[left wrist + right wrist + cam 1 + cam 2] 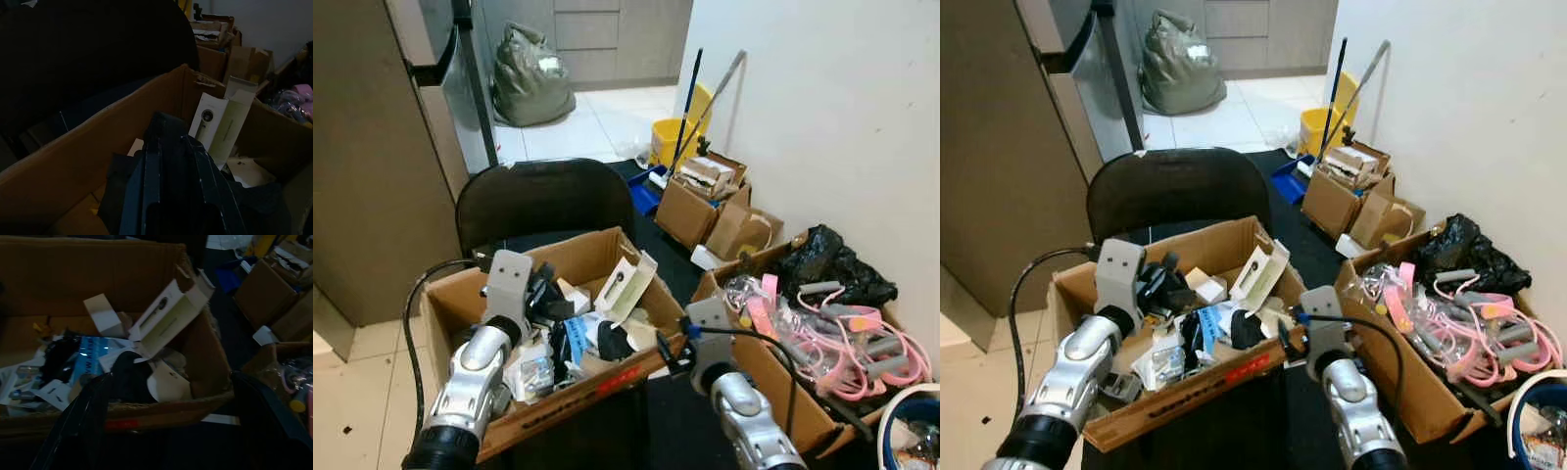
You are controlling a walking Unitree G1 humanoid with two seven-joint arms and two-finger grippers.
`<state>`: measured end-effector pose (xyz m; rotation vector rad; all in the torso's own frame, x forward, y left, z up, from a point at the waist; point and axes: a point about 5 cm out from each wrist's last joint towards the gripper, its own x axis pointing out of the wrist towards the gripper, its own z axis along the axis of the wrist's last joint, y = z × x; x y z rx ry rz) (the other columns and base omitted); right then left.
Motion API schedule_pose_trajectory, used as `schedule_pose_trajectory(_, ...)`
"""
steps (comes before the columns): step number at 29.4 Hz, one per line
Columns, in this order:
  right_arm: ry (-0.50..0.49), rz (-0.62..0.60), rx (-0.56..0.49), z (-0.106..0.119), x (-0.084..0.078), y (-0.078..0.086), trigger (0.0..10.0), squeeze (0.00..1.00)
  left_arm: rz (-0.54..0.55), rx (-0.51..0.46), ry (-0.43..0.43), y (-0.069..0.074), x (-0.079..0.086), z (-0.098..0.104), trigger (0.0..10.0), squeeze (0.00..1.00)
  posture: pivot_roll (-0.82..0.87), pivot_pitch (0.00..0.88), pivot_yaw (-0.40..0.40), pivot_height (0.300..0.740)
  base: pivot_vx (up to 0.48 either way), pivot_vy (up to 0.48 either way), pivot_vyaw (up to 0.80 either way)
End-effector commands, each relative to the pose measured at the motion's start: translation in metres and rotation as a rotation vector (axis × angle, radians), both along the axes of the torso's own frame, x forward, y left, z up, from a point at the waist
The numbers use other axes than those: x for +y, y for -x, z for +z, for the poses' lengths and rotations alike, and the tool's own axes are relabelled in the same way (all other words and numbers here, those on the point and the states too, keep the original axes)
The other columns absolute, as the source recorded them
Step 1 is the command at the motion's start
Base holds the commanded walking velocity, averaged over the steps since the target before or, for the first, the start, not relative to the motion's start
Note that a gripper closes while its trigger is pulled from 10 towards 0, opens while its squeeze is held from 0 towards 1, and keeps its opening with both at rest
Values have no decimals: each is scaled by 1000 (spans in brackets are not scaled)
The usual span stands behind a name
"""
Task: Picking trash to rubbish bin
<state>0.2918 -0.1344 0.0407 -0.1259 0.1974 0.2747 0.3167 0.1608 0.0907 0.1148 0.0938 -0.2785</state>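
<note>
An open cardboard box (582,390) full of mixed trash stands in front of me, with a white carton (628,284) leaning on its far right corner. My left gripper (546,292) hangs over the left half of the box. Its fingers (154,161) are shut on a crumpled black piece of trash (116,169). My right gripper (1285,343) is open at the box's near right corner, just outside the front wall. Its fingers (85,423) are spread wide with nothing between them. Inside the box lie a blue packet (90,360) and a black lump (128,374).
A black chair back (538,196) rises behind the box. To the right, a second cardboard box (781,392) holds pink tubing and a black bag (827,259). Smaller boxes (705,201) and a yellow mop bucket (671,137) line the wall. A tall cabinet (372,176) stands at left.
</note>
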Motion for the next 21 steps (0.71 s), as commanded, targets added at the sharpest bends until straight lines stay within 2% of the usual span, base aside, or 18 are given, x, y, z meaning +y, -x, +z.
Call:
schedule_pose_trajectory(1, 3, -17, 14, -4, -5, 3, 10000, 0, -19, 11, -20, 3, -1, -2, 10000, 0, -35, 59, -5, 740, 0, 0, 0)
schedule_pose_trajectory(2, 3, -18, 14, -4, -5, 3, 10000, 0, -36, 23, -42, 4, -2, -5, 10000, 122, -35, 60, -5, 740, 0, 0, 0)
schedule_pose_trajectory(3, 3, -19, 14, -4, -5, 3, 10000, 0, -70, 42, -47, 6, -4, -8, 10000, 1000, -36, 60, -4, 740, 0, 0, 0)
schedule_pose_trajectory(6, 4, -20, 14, -4, -5, 2, 10000, 0, -123, 72, -62, 9, -7, -11, 10000, 1000, -35, 62, -5, 740, 0, 0, 0)
schedule_pose_trajectory(11, 5, -22, 16, -4, -6, 2, 10000, 0, -76, 93, -122, 7, -2, -16, 10000, 1000, -34, 62, -5, 740, 0, 0, 0)
schedule_pose_trajectory(12, 5, -23, 16, -4, -6, 2, 10000, 0, -62, 113, -101, 6, -1, -17, 10000, 0, -34, 63, -6, 740, 0, 0, 0)
schedule_pose_trajectory(15, -3, -40, 26, -4, -6, 1, 10000, 0, -39, 103, -74, 2, 1, -12, 10000, 0, -34, 64, -5, 740, 0, 0, 0)
schedule_pose_trajectory(19, 8, -41, 42, -5, -5, 0, 10000, 0, -20, 77, -95, 0, 3, -9, 10000, 0, -35, 65, -3, 740, 0, 0, 0)
schedule_pose_trajectory(21, 46, -29, 57, -7, -3, -1, 10000, 0, -10, 88, -116, 0, 4, -10, 10000, 0, -37, 66, -4, 740, 0, 0, 0)
